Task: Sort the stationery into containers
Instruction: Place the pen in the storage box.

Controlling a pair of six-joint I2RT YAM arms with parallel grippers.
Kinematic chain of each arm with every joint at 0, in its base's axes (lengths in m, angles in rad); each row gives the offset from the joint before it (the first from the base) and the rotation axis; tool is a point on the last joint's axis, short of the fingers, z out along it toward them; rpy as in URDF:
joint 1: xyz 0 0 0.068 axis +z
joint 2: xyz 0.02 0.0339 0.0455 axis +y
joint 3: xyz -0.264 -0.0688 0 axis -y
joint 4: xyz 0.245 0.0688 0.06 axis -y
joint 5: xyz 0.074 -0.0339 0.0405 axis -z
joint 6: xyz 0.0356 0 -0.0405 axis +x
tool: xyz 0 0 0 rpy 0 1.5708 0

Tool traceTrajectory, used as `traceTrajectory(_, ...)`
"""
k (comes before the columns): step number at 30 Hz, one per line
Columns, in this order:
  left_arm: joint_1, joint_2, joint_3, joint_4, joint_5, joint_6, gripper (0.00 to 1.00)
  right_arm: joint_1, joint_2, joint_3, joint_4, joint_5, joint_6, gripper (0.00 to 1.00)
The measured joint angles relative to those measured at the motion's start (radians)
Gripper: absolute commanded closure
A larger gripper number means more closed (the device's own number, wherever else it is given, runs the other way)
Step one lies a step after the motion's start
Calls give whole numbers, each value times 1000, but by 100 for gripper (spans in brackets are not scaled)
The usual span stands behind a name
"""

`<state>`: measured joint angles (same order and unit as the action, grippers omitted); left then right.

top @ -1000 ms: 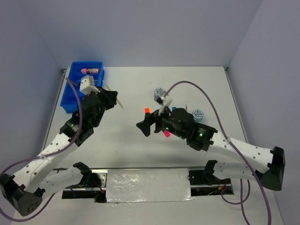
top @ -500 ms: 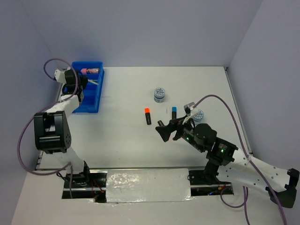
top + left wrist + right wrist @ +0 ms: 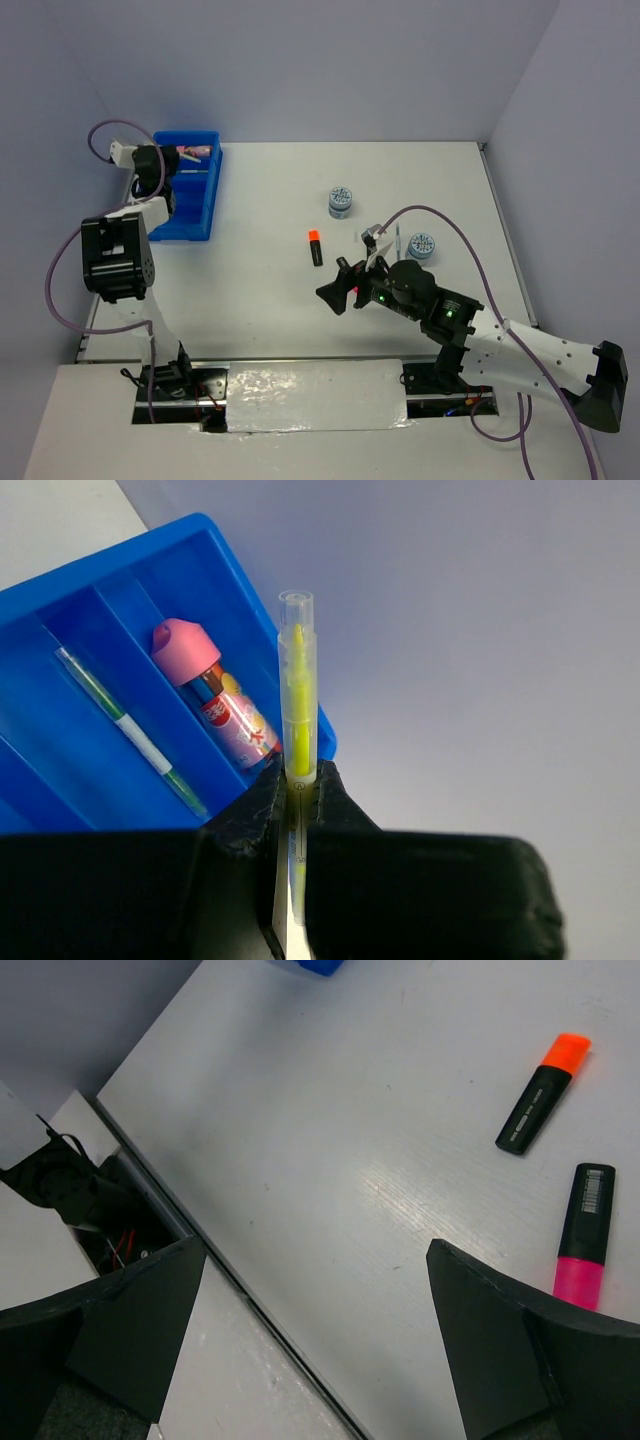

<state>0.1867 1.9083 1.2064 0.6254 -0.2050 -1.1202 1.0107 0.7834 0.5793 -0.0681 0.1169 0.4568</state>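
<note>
My left tool (image 3: 297,776) is clamped tight on a thin yellow pen with a clear cap (image 3: 297,695), which sticks straight out from between the jaws. I hold it up at the far end of the bright blue tray (image 3: 116,588), close to its rim and not lying in any compartment. In the compartment nearest the pen lies the pink-capped cylinder (image 3: 216,698). In the next one a thin green-and-white pen (image 3: 133,732) lies lengthwise along the divider. My right tool (image 3: 315,1248) hangs over the bare desk (image 3: 330,1110) with its jaws spread wide apart and nothing between them. Just beside its right finger a black marker with a pink cap (image 3: 587,1228) lies flat on the desk, and a black marker with an orange cap (image 3: 541,1094) lies near it, apart. From above, two round patterned-top discs (image 3: 341,201) (image 3: 422,245) sit on the desk beyond that arm, well apart from the tray.
</note>
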Motion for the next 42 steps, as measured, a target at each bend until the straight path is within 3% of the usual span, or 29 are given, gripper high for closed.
traceTrajectory(6,0,68,0,51,0,17,86,0,0,0,3,-9,-5,0)
traceTrajectory(8,0,86,0,66,0,19,79,0,0,0,2,-9,-9,0)
traceTrajectory(20,0,169,11,103,-14,44,64,-1,32,11,6,-27,-47,0)
traceTrajectory(23,0,170,11,105,-24,47,42,-1,34,11,7,-28,-54,0)
traceTrajectory(26,0,170,14,103,-25,50,27,-1,40,11,9,-30,-55,0)
traceTrajectory(33,0,168,22,98,-24,41,21,-4,51,12,8,-27,-58,0)
traceTrajectory(38,-1,95,33,-17,-1,45,1,-125,95,47,-22,-33,-41,0)
traceTrajectory(42,-18,-14,171,-274,-10,79,1,-242,185,102,-87,8,-18,0)
